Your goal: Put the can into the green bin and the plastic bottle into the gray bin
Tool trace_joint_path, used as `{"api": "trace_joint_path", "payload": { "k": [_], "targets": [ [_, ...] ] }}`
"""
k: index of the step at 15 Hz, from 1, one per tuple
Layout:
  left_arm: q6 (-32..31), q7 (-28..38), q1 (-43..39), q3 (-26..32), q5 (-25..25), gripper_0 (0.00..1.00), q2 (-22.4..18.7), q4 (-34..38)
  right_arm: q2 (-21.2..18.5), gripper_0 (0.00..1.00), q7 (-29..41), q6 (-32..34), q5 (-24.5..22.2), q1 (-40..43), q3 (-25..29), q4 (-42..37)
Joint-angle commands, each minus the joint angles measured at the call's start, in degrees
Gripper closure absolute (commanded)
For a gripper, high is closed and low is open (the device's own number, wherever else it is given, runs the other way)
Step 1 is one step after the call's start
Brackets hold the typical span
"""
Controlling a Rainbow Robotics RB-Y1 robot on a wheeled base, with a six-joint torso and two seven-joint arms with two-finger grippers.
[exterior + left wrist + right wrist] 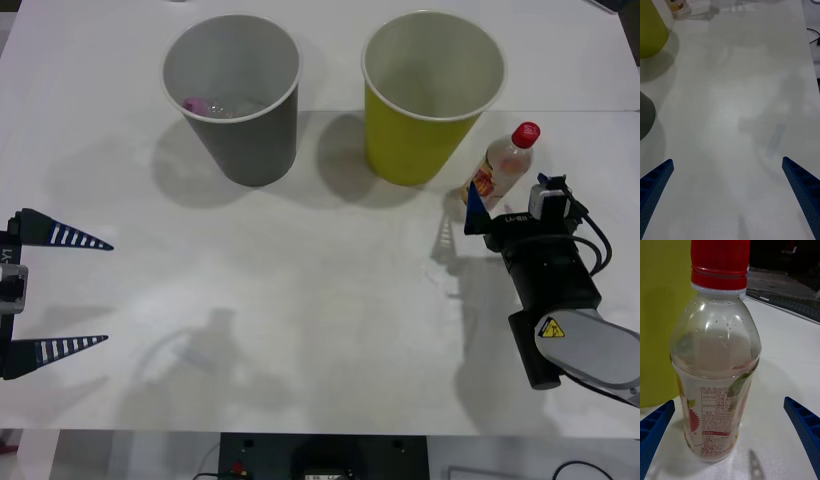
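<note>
White tabletop (330, 330) is carrying, from left to right, the gray bin (240, 105), the green bin (425, 100) and the plastic bottle (505, 165), which is standing upright just beside the green bin. The left gripper (60, 292) is hovering spread wide over the table's left edge. The right gripper (730, 435) is reaching in low with its blue fingers (655, 427) splayed on both sides of the bottle without touching it.

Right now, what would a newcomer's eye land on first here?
Two big cups stand at the table's far side: the gray bin on the left, the green bin on the right. Just right of the green one stands the plastic bottle, with the right claw open around it.
</note>
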State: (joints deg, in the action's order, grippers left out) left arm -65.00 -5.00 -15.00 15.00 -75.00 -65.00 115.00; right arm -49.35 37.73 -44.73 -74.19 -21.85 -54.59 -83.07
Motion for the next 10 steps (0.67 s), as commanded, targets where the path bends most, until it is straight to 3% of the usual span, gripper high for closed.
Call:
{"api": "trace_joint_path", "payload": {
  "k": [1,10],
  "targets": [
    [0.0,0.0,0.0,0.0,0.0,0.0,0.0,0.0,1.18,0.0,0.24,0.69,0.01,-1.44,0.1,2.04],
    [0.0,0.0,0.0,0.0,0.0,0.0,0.0,0.0,5.14,0.0,0.51,1.75,0.28,-5.48,0.01,8.54]
  ]
}}
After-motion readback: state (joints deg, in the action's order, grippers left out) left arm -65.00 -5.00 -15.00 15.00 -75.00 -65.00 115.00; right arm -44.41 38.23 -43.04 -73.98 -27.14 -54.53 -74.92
